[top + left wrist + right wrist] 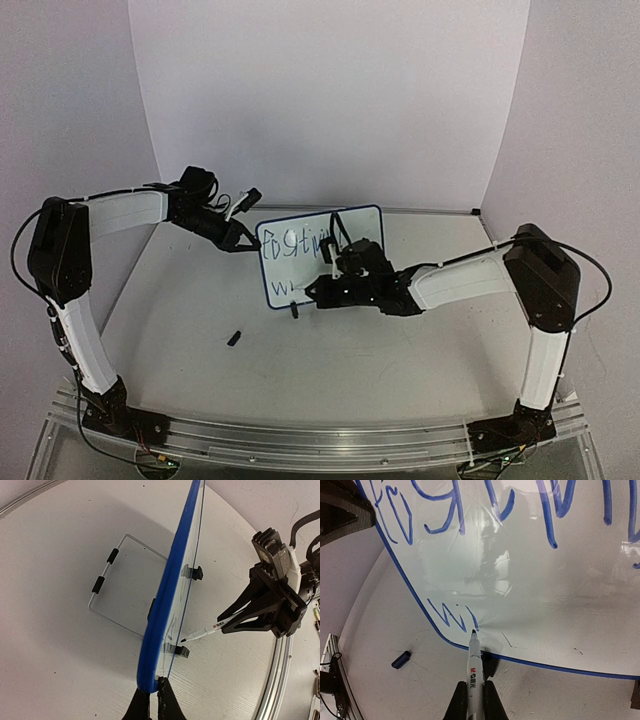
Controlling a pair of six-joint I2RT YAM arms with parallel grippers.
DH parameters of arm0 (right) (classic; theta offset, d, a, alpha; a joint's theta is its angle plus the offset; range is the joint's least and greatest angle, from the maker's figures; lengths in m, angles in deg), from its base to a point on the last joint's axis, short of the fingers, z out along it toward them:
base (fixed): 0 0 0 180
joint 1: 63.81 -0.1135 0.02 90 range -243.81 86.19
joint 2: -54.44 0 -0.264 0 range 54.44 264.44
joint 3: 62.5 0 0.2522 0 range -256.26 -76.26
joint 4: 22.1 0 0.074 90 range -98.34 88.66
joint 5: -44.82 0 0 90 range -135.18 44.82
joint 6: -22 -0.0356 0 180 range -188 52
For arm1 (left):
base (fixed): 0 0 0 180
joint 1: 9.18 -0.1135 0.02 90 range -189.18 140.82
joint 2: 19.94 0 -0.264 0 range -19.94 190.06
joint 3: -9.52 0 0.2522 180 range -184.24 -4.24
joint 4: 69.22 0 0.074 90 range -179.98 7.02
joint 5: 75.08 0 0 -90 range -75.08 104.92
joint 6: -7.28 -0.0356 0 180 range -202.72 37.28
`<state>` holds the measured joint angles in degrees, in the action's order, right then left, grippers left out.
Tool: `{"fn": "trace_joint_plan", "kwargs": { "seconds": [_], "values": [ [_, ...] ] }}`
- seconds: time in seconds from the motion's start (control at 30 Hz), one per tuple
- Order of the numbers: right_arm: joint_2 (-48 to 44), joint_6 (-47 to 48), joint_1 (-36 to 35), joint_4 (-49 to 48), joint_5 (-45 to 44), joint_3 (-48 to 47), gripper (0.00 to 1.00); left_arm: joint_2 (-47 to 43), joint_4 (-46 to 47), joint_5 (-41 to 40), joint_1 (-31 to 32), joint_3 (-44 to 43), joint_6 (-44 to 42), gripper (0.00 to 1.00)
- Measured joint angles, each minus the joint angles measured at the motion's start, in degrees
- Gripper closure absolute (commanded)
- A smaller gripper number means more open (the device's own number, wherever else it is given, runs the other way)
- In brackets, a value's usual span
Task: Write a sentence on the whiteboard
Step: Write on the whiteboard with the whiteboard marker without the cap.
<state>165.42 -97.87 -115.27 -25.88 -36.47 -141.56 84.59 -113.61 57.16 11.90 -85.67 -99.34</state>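
Both arms are wearing white shells along their long links, with chunky black housings bulging at the joints. Well behind the left gripper [245, 243], a thin black cable [13, 255] is looping out past the left arm [125, 210]; the right arm [460, 280] is trailing one too. The right gripper [225, 625] is showing black, open-framed triangular fingers (rather like little trusses), and just behind them a ribbed grey block [274, 552] is sitting.

You'll find the whiteboard [530, 590] has a glossy face that throws back reflections, inside a smooth, plastic-looking blue frame [165, 605]. Its wire stand [115, 623] is bare shiny metal with black rubbery sleeves [98, 584]. The table [50, 655] is matt white and faintly grained; the marker [474, 675] barrel is smooth white plastic.
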Motion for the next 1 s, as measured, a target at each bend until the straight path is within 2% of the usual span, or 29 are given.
{"fn": "trace_joint_plan", "kwargs": {
  "seconds": [0.33,1.0],
  "values": [
    [-3.8,1.6,0.0,0.7,-0.9,-1.4,1.0,0.0,0.0,0.0,0.0,0.0,0.0,1.0],
    [0.6,2.2,0.0,1.8,-1.9,-4.2,1.0,0.0,0.0,0.0,0.0,0.0,0.0,1.0]
  ]
}}
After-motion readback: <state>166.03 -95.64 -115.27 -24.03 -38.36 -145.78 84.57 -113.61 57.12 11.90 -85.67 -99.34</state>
